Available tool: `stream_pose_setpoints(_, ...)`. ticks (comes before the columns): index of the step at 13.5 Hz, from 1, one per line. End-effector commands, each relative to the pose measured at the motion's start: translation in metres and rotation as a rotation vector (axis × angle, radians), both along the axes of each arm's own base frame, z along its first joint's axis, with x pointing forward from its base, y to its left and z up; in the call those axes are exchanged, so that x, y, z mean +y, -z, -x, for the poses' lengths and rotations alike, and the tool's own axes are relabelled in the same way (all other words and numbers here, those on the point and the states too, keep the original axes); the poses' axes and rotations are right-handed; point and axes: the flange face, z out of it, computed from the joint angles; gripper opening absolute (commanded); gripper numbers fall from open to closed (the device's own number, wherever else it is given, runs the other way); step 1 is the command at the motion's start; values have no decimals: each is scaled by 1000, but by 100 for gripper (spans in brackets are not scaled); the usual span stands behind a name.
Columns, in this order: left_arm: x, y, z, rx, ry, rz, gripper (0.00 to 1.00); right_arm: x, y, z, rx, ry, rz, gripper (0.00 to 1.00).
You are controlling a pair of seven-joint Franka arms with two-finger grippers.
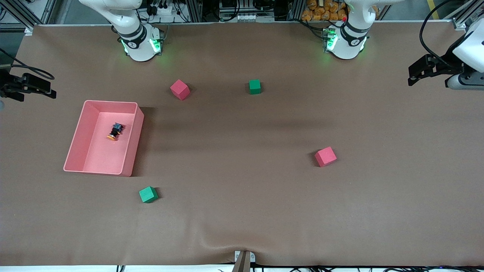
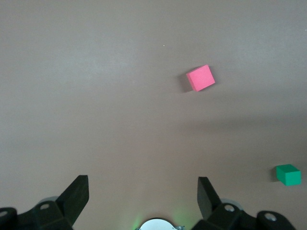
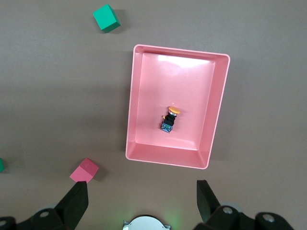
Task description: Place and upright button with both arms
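Note:
The button lies on its side inside the pink bin, orange cap toward the front camera, bluish end away from it. In the right wrist view the button sits near the middle of the bin's floor. My right gripper hangs high at the right arm's end of the table, open and empty, not touching the bin. My left gripper hangs high at the left arm's end, open and empty, over bare table.
A red cube and a green cube lie near the arm bases. Another red cube lies toward the left arm's end. A green cube lies nearer the front camera than the bin. Brown cloth covers the table.

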Motion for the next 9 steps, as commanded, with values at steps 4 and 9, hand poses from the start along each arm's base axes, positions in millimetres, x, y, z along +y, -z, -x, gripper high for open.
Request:
stream_pose_setpoints(4,8,-8,9,3,7,17,100,-11,-11,1,-33,-53,34,100)
stream_pose_setpoints(9,18,-7,8,8,-13,44,100,-13,-8,0,-22,-47,30,100)
